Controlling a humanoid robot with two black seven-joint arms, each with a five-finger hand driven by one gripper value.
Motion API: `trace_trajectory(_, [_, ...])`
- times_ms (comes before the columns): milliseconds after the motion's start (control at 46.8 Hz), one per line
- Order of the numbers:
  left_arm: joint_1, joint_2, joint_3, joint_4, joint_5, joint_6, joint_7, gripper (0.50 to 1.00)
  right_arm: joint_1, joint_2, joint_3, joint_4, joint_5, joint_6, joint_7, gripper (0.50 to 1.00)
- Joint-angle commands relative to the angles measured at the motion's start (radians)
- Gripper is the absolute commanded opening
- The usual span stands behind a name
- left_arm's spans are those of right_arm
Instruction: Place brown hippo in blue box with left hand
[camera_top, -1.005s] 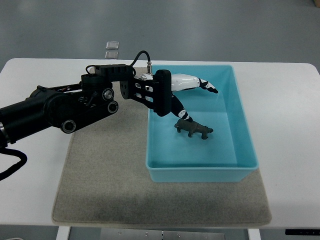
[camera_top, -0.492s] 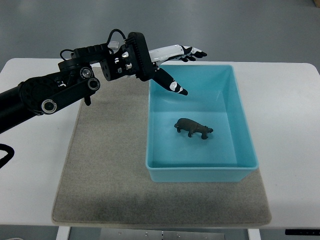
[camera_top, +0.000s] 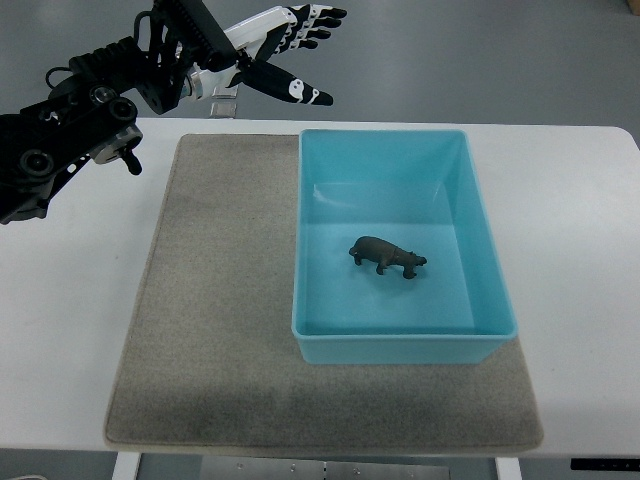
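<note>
The brown hippo stands on the floor of the blue box, near its middle. My left hand is raised high at the top of the picture, above and behind the box's far left corner. Its white and black fingers are spread and hold nothing. The black left arm runs off to the left edge. No right arm shows.
The blue box sits on the right part of a grey mat on a white table. Small grey squares lie on the floor behind the table.
My left hand let go of the hippo inside the box, then rose and drew back up and to the left, out of the box. The hippo has stayed put.
</note>
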Motion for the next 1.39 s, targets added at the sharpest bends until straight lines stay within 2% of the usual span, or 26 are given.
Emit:
trace_trajectory(0, [-0.003,0.001,-0.007,0.056,-0.003,0.0,0.0,0.966,-0.001,0.0,0.0,0.0,0.0,0.0,0.0,0.936])
trace_trajectory(128, [-0.002,0.004,-0.022,0.125,-0.007,0.0,0.0,0.966,-0.001,0.0,0.0,0.0,0.0,0.0,0.0,0.936])
trace_trajectory(171, [-0.002,0.005,-0.024,0.145,-0.013,0.0,0.0,0.994,-0.001,0.0,0.0,0.0,0.0,0.0,0.0,0.936])
trace_trajectory(235, [-0.003,0.007,-0.026,0.171,-0.039,0.0,0.0,0.994,-0.001,0.0,0.0,0.0,0.0,0.0,0.0,0.936])
trace_trajectory(428, [0.006,0.008,-0.027,0.222,-0.295,0.002,0.0,0.992,0.001,0.0,0.0,0.0,0.0,-0.001,0.0,0.936])
trace_trajectory(556, [0.021,0.027,-0.021,0.25,-0.358,0.0,0.0,0.994,0.001,0.0,0.0,0.0,0.0,0.0,0.0,0.936])
trace_trajectory(706, [0.032,0.044,-0.038,0.247,-0.398,-0.003,-0.002,0.994,-0.001,0.0,0.0,0.0,0.0,0.0,0.0,0.936])
trace_trajectory(962, [0.072,0.045,-0.036,0.254,-0.736,0.039,-0.011,0.996,-0.001,0.0,0.0,0.0,0.0,0.0,0.0,0.936])
trace_trajectory(1369, [0.152,0.039,-0.153,0.254,-0.753,0.03,-0.028,0.996,-0.001,0.0,0.0,0.0,0.0,0.0,0.0,0.936])
